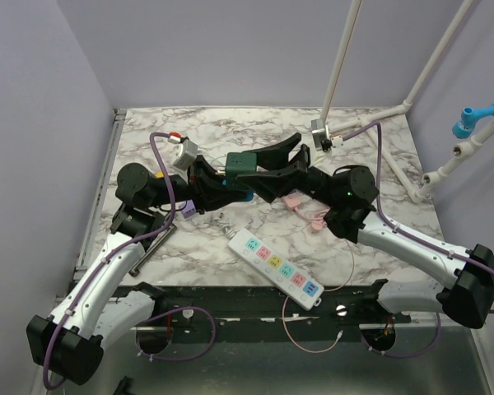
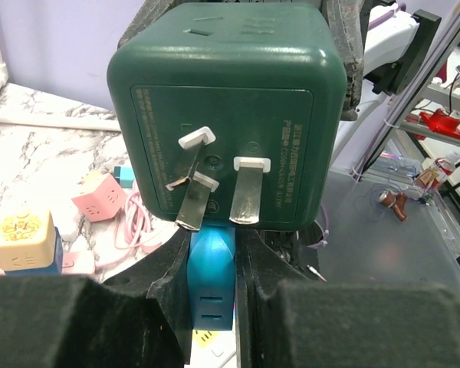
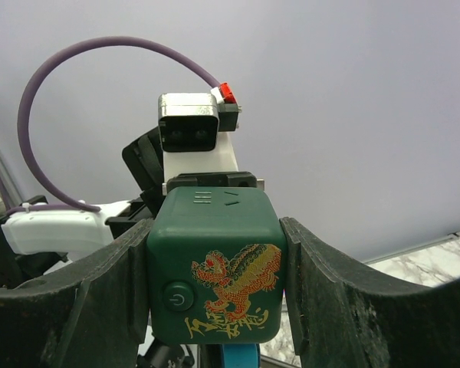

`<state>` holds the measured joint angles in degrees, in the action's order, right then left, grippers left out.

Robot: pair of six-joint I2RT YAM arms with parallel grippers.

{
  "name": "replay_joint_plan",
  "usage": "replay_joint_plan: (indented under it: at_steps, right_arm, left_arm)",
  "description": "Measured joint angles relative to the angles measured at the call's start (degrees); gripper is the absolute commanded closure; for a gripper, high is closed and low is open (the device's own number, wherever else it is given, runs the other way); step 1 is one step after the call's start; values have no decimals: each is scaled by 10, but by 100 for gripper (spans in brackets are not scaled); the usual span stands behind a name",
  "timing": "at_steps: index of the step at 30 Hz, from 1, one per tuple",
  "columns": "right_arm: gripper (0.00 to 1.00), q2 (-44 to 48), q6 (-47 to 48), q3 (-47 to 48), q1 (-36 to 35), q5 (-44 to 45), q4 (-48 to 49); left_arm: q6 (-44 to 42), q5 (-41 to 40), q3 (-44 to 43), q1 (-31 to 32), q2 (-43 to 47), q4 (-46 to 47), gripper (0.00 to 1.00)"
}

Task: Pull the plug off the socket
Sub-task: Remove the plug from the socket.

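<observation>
Two arms are meeting above the middle of the white-and-grey marbled tabletop (image 1: 370,164), each gripping one part of the same assembly. The right gripper (image 1: 259,169) is reaching in from the right with its jaws spread as wide as the dark green plastic cube socket (image 1: 245,163), and its two black fingers (image 3: 333,295) are pressing against the cube's opposite sides. The cube is hanging in the air, clear of the table. In the right wrist view, the face turned to the camera is showing a red-and-gold dragon print and a round power button. In the left wrist view, the opposite face is showing three flat metal prongs. The left gripper (image 2: 212,261) is coming in from the left, its jaws pinched nearly together on the bright blue plastic plug (image 2: 211,287). The plug is sitting directly under the cube with its top meeting the cube's underside; I cannot tell how deep it is seated. A long white power strip with pastel-coloured outlets (image 1: 276,267) is lying diagonally near the front edge, and a small pink cube with a pink cable (image 1: 299,202) is resting beneath the right arm.
</observation>
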<state>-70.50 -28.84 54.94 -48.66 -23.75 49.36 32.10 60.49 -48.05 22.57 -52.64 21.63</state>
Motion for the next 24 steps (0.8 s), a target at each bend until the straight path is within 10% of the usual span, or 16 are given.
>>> replay_joint_plan:
  at_steps: [24]
  right_arm:
    - [99, 0, -5, 32, 3, -10, -58]
  left_arm:
    - [-58, 1, 20, 0, 12, 17, 100]
